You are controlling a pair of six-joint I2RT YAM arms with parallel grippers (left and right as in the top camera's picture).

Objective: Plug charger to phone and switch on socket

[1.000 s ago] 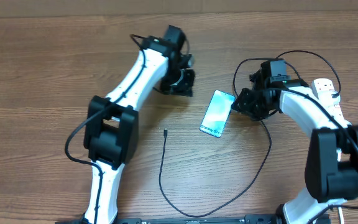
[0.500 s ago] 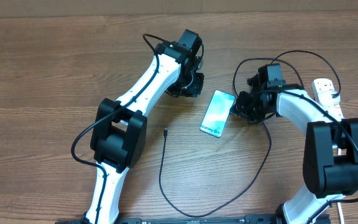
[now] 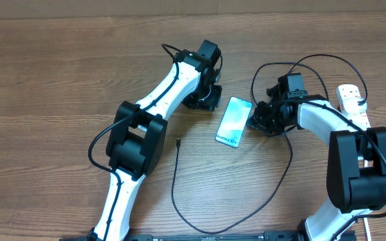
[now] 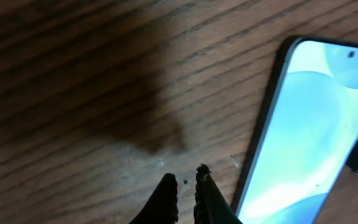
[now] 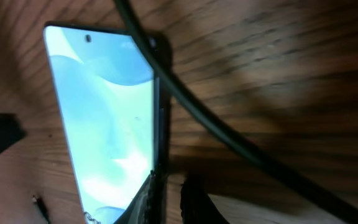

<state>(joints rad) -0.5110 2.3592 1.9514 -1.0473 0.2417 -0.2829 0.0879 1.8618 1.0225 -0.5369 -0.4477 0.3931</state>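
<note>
Wooden table (image 3: 45, 67), charger cable (image 5: 191, 99) slanting ahead of right gripper (image 5: 169, 182), jaw state unclear beside phone (image 5: 104, 112) edge, left gripper (image 4: 186, 174) low, jaws together.

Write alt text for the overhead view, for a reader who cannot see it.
A smartphone lies screen-up on a wooden table, the left gripper near its top-left corner, the right gripper at its right edge. The thin black charger cable loops below, its connector tip lying free left of the smartphone; a white power strip sits far right.

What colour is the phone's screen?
The phone screen is light blue-teal; right wrist view shows it best.
</note>
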